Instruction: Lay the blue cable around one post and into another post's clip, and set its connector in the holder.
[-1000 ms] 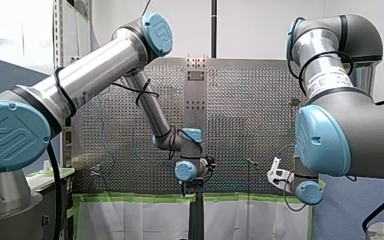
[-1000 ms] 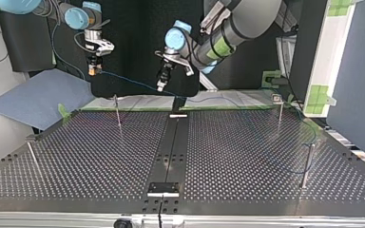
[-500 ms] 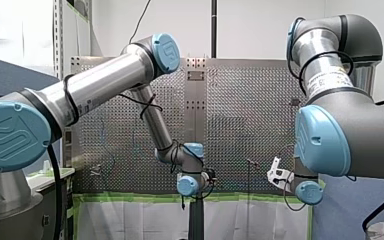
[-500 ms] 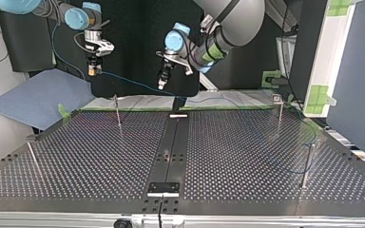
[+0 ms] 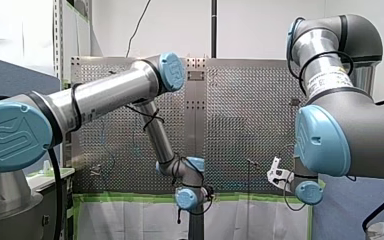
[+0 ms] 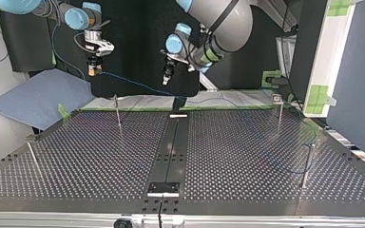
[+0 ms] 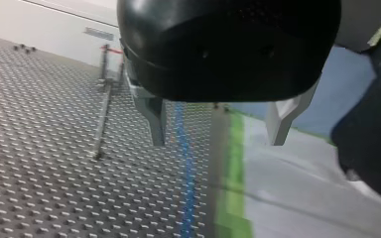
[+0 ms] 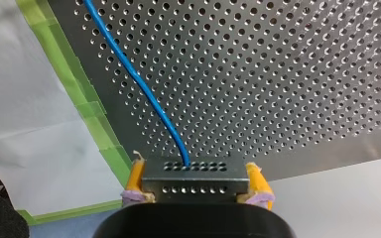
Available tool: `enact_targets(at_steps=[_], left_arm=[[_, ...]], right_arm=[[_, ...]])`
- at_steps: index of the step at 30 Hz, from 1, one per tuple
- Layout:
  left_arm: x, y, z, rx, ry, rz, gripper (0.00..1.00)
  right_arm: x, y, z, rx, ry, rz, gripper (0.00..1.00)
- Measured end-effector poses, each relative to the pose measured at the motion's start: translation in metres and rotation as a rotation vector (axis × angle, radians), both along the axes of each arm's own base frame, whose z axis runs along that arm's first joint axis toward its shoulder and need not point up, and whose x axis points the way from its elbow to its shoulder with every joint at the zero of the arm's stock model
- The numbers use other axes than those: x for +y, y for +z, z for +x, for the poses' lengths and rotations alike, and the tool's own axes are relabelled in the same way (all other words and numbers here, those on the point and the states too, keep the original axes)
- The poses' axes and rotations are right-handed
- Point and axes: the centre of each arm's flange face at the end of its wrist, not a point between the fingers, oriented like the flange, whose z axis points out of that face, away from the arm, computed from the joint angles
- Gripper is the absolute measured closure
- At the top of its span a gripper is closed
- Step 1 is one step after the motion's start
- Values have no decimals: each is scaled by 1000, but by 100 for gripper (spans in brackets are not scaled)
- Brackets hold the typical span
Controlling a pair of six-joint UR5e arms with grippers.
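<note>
Clamping the connector (image 8: 194,177), right jaws hover; left jaws gape above cable (image 7: 186,163) beside post (image 7: 102,116).

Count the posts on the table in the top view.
4: back-left post, back-right post, front-right post, front-left post, by that view. Others may be hidden.

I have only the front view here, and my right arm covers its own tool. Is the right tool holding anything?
Observer: Yes. The right wrist view shows the right tool shut on the connector, a yellow pad at each side.
Operator: And the other arm?
Observer: The left tool is open; the blue cable passes under its gap, not gripped.
Operator: Where does the cable lead?
Observer: In the top view it runs from the connector toward the left tool.
</note>
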Motion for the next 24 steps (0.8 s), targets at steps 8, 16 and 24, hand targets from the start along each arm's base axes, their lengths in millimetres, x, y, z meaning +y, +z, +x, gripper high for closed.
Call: enact_targets(at_steps=[8,16,24], left_arm=[[11,-41,-18,50,-4,46,0],[9,-43,-12,42,14,45,0],[-5,-9,15,1,59,21,0]], right_arm=[[0,0,0,0,0,1,100],[1,0,1,0,2,1,100],[1,0,2,0,5,1,100]])
